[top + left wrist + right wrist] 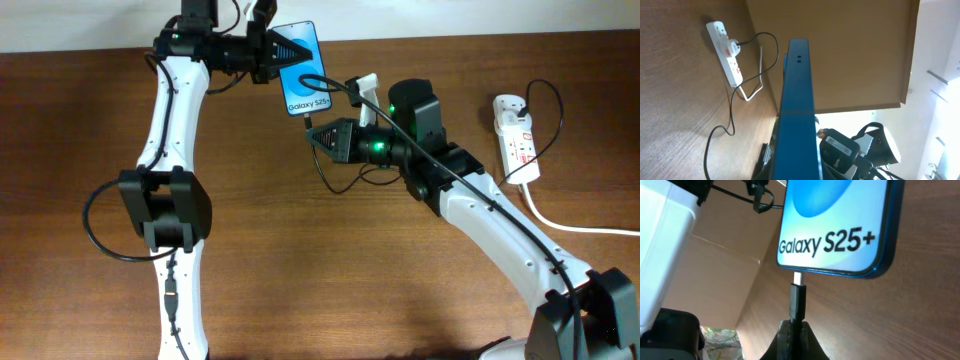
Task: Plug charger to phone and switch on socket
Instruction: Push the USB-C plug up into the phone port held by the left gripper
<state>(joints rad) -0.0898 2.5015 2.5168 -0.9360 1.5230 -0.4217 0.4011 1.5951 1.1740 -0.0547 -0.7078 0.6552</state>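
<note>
Right wrist view: my right gripper (794, 330) is pressed together on the dark plug body of the charger (797, 302). The plug stands straight out of the fingertips. Its bare metal tip meets the bottom edge of the phone (835, 225), just under the line of text. I cannot tell how deep it sits in the port.

The plug is small, rigid and light. I judge the body the right place to pinch, not the soft cable behind it, which would buckle under a push. The tip looks short and rigid, so the push should go straight along the phone's length.

Left wrist view: the phone shows edge-on, a slim blue bar running up the middle. My own fingers do not show clearly here. The socket (727, 52) lies on the worktop (670, 110) well apart from the phone, with thin black cable trailing back from it toward the phone.

Overhead view: my left gripper (270, 52) pinches the phone by the end away from the plug, and the phone looks lifted off the worktop. Slim and glassy, it is likely slippery and may slide back under the push, so it needs a firm brace. The socket is well beyond my right gripper, on the side away from the phone. I judge its switch a later step.
</note>
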